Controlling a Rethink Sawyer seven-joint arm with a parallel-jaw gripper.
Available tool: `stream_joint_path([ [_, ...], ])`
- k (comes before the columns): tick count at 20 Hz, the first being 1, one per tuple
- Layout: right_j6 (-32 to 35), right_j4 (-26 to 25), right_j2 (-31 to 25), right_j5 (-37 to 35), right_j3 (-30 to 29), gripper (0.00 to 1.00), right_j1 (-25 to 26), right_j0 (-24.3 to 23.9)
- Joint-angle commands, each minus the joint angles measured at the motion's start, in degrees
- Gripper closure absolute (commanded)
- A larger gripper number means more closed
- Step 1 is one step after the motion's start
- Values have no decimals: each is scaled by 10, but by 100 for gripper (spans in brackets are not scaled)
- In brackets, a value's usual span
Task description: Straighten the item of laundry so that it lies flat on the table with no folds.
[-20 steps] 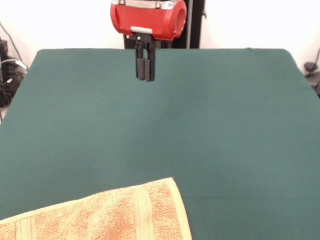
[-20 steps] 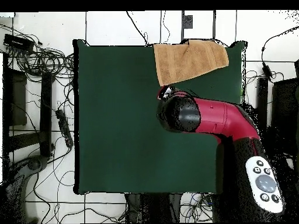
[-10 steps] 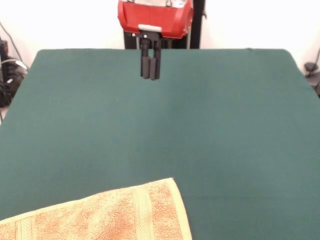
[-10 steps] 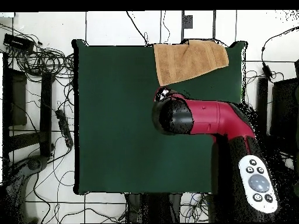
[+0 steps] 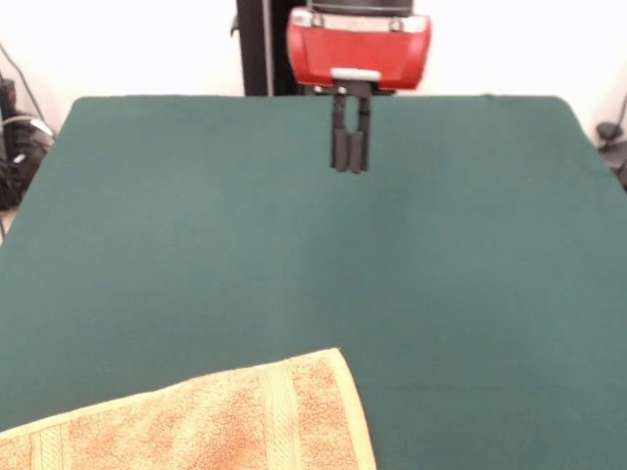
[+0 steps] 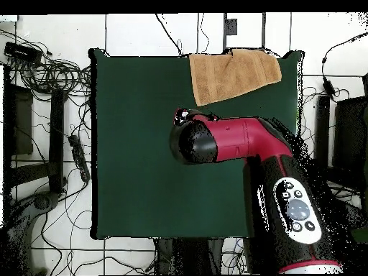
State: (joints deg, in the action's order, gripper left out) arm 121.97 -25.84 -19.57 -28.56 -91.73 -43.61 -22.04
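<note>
Small orange-tan terry-cloth towel [image 6: 233, 75] with flat woven border bands lay at the top edge of the large rectangular table covered in plain dark green cloth [image 6: 136, 165] in the overhead view, close to the top right corner, slightly skewed to the table's edges. Reached past the lower picture edge in the front view [image 5: 211, 421], one corner pointing toward the table's middle. Lay apparently flat; no folds made out.

Black two-fingered gripper [image 5: 350, 162] hung above the table's far half in the front view, under the red wrist housing [image 5: 359, 49], fingers drawn together with nothing between them. Well apart from the towel, bare green cloth between.

Left half and bottom of the table lay open in the overhead view. Fingers seen only from the front; overhead showed instead the red and black arm [image 6: 237, 144] over them, and cables on the floor [image 6: 50, 79] beside the left edge.
</note>
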Motion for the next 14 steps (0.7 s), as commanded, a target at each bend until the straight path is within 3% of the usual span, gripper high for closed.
stream_joint_path([
  [1, -188, -61, -102, -56, -17, 100, 47, 29],
  [14, -252, -110, -174, -127, 33, 100, 76, 40],
])
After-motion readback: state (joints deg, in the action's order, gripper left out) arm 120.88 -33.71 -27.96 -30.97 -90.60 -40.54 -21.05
